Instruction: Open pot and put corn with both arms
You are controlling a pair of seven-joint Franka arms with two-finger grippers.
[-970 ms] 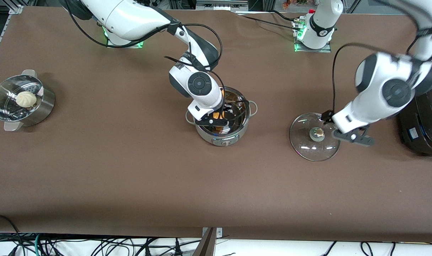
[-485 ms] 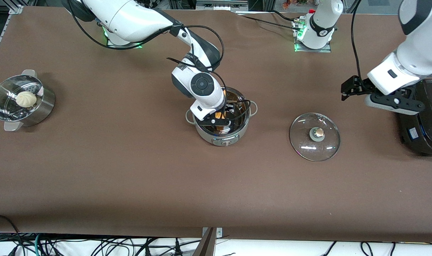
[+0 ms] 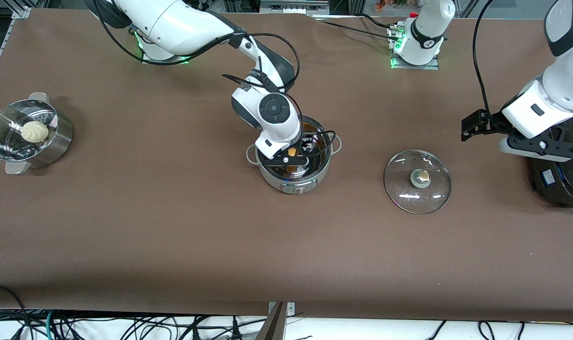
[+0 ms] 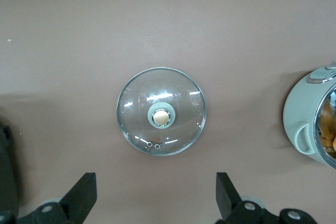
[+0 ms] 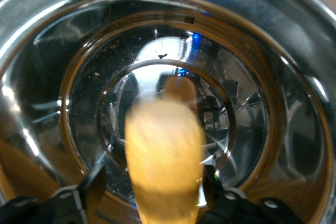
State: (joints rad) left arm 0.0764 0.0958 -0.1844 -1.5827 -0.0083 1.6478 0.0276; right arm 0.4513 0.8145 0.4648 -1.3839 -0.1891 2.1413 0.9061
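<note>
Brown table (image 3: 173,226): right tool (image 3: 293,153) releases corn (image 5: 164,161) end-down in pot (image 3: 293,182); left tool (image 4: 155,198) spread over lid (image 4: 161,111).

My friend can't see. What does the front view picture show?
The right claw lets go of the corn inside the open pot. The glass lid lies on the table toward the left arm's end, and the open left claw hangs above the table.

Front cam high, faces robots. Left wrist cam looks down, shares round glass lid (image 3: 417,181) (image 4: 161,111). Right wrist cam close inside shiny steel pot (image 5: 168,77).
</note>
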